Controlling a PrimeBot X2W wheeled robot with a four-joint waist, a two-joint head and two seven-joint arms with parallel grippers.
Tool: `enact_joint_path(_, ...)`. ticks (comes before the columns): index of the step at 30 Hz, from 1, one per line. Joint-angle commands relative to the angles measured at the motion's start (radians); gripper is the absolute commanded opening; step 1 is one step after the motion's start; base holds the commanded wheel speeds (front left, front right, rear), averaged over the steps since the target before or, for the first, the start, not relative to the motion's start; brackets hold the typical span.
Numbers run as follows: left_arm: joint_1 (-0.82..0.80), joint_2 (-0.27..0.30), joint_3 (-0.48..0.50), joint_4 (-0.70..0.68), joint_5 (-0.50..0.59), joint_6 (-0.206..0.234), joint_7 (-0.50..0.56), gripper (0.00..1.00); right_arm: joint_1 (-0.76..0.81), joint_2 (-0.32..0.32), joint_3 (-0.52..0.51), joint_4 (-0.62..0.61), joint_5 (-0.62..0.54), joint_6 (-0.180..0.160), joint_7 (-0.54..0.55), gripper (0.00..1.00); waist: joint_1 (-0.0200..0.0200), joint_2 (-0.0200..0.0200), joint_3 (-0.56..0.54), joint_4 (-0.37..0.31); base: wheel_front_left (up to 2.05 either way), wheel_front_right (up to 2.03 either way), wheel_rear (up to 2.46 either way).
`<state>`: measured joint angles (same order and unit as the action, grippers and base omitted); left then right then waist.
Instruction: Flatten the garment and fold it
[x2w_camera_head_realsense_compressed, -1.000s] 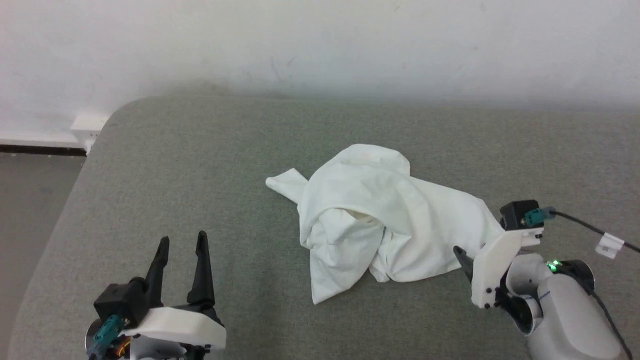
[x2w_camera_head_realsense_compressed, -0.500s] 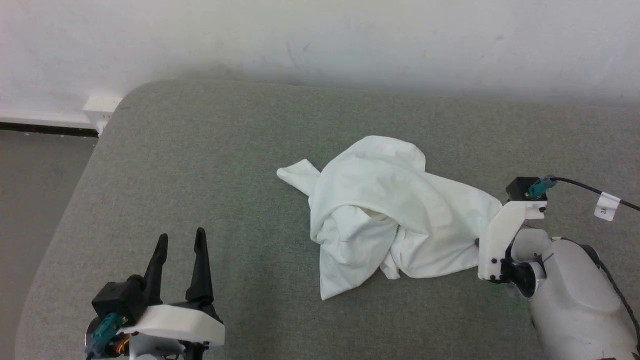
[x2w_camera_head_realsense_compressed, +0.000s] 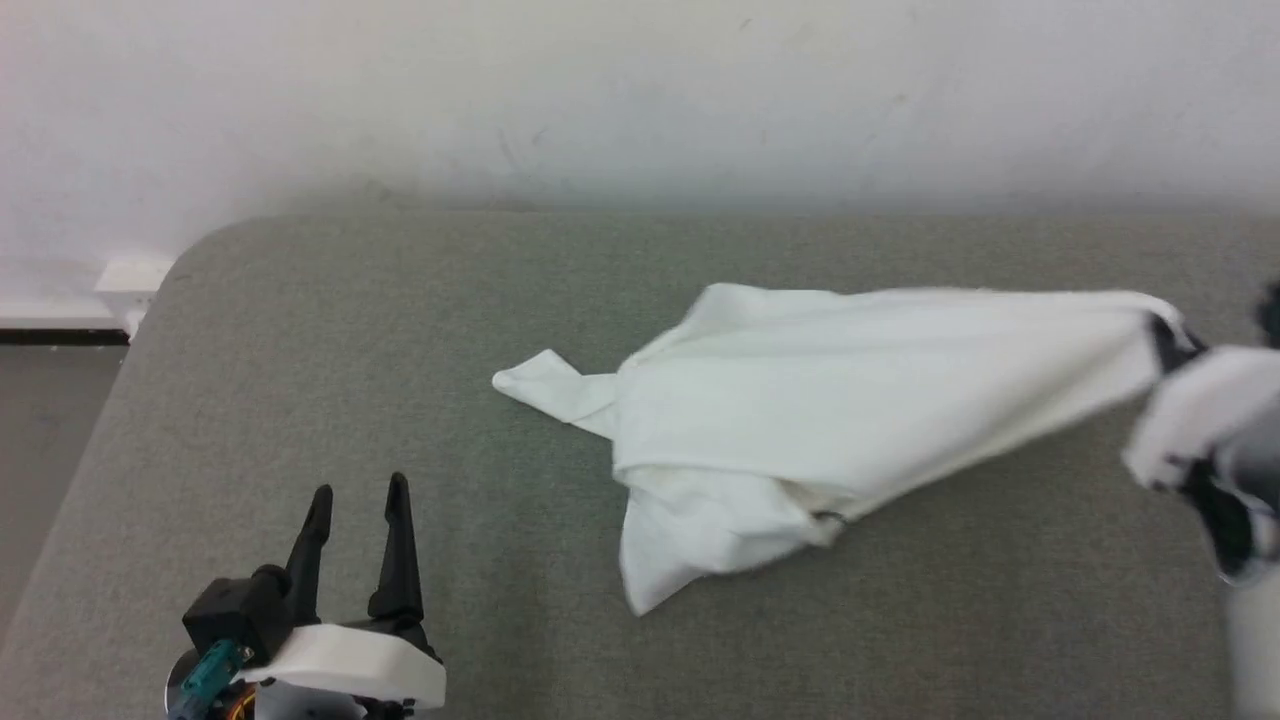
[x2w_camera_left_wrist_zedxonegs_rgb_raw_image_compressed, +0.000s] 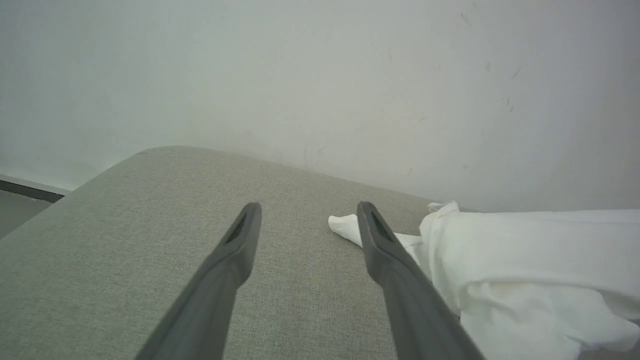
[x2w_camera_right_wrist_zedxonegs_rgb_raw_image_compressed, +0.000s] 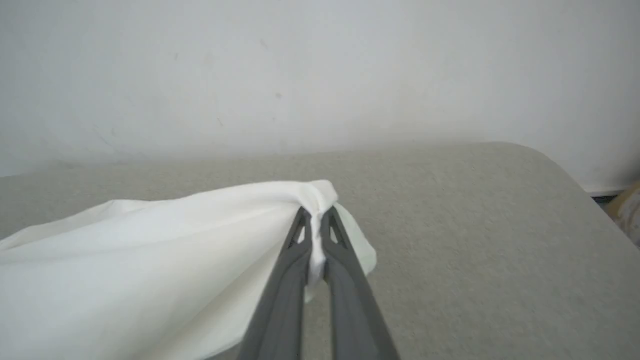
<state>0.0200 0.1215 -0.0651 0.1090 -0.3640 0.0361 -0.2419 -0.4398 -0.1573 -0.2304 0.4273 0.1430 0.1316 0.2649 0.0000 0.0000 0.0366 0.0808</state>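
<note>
The garment (x2w_camera_head_realsense_compressed: 800, 400) lies mid-worktop (x2w_camera_head_realsense_compressed: 330, 330), stretched toward the right edge, with open room left and front. My right gripper (x2w_camera_right_wrist_zedxonegs_rgb_raw_image_compressed: 316, 216) is clamped on its right end. My left gripper (x2w_camera_head_realsense_compressed: 360, 487), fingers spread wide, sits by the front-left corner, well apart.

Thin white garment (x2w_camera_head_realsense_compressed: 800, 400), one bunched edge pinched betw. the fingers of the right end effector (x2w_camera_right_wrist_zedxonegs_rgb_raw_image_compressed: 315, 216), cloth stretched taut & lifted there, fanning wider away from it. Far end lies crumpled on grey padded surface (x2w_camera_head_realsense_compressed: 330, 330), ahead & right of left end effector (x2w_camera_head_realsense_compressed: 360, 485). Narrow sleeve-like tail pokes out on that side; a pointed corner lies nearest it.
</note>
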Motion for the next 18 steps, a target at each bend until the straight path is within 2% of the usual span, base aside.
enact_joint_path(1,0.009,0.007,0.001,-0.006,-0.004,0.005,0.003,1.0,0.076,0.0,-0.063,-0.065,-0.02,-0.001,0.026,0.0,0.0,0.0,-0.013,-0.019,0.0,0.0,0.0)
enact_joint_path(5,0.019,0.012,0.002,-0.007,-0.008,0.008,0.008,1.0,0.251,0.047,-0.266,-0.248,-0.058,-0.001,0.118,0.0,0.0,0.0,-0.02,-0.03,0.0,0.0,0.0)
enact_joint_path(8,0.023,0.014,0.0,-0.005,-0.009,0.01,0.012,1.0,0.371,0.085,-0.391,-0.321,-0.075,-0.001,0.182,0.0,0.0,0.0,-0.025,-0.031,0.0,0.0,0.0)
enact_joint_path(10,0.025,0.016,0.0,-0.002,-0.01,0.011,0.013,1.0,0.434,0.099,-0.434,-0.339,-0.081,-0.001,0.221,0.0,0.0,0.0,-0.027,-0.032,0.0,0.0,0.0)
enact_joint_path(14,0.03,0.017,0.001,0.003,-0.012,0.015,0.011,1.0,0.497,0.106,-0.439,-0.325,-0.045,-0.001,0.252,0.0,0.0,0.0,-0.031,-0.039,0.0,0.0,0.0)
enact_joint_path(15,0.033,0.017,0.001,0.005,-0.013,0.016,0.011,1.0,0.509,0.106,-0.428,-0.308,-0.019,-0.001,0.246,0.22,0.0,0.0,-0.032,-0.042,0.0,0.0,0.0)
enact_joint_path(16,0.035,0.017,0.002,0.007,-0.013,0.018,0.01,1.0,0.518,0.106,-0.414,-0.294,0.0,-0.001,0.227,0.64,0.0,0.0,-0.033,-0.045,0.0,0.0,0.0)
enact_joint_path(17,0.036,0.017,0.001,0.009,-0.014,0.019,0.01,1.0,0.521,0.107,-0.401,-0.284,0.016,-0.001,0.199,1.0,0.0,0.0,-0.035,-0.047,0.0,0.0,0.0)
enact_joint_path(18,0.038,0.017,0.001,0.012,-0.015,0.019,0.01,1.0,0.521,0.107,-0.392,-0.281,0.014,-0.001,0.159,1.0,0.0,0.0,-0.038,-0.05,0.0,0.0,0.0)
